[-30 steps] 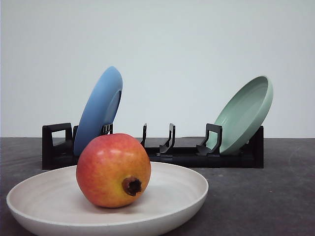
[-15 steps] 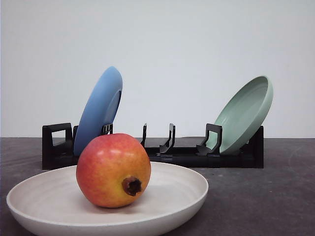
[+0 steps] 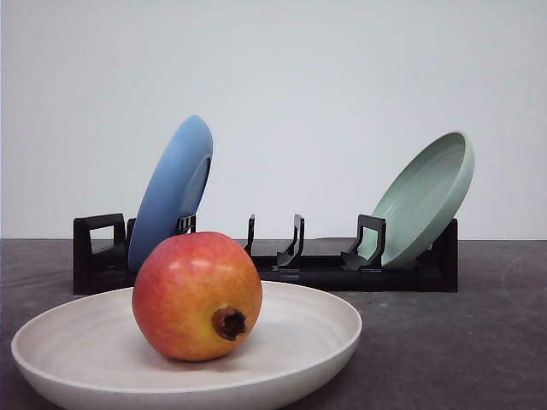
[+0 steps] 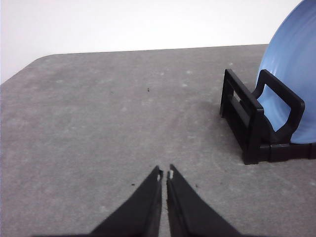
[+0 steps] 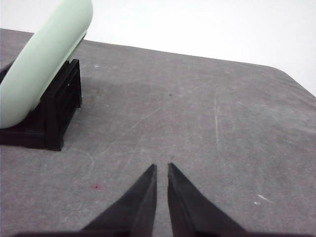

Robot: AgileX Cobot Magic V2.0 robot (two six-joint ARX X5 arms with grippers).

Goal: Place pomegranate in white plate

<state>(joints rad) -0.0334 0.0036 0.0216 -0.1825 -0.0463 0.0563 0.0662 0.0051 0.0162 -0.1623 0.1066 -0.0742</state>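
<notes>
Pomegranate [image 3: 197, 296] is sitting in the white plate [image 3: 316, 337], calyx facing the camera, so placement is looking done. Likely heavy, rigid, smooth-skinned and prone to rolling; gripping across the widest part is safest. Left tool [image 4: 164, 176] and right tool [image 5: 161, 168] are hovering over bare counter [image 5: 222, 123], nearly closed, holding nothing. Rack [image 3: 325, 272] is standing behind.

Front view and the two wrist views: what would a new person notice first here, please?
The red-and-yellow pomegranate lying in the white plate at the near edge draws the eye first. Behind it a black rack holds a blue plate on the left and a pale green plate on the right, both leaning. The left gripper and right gripper are shut over bare grey table.
</notes>
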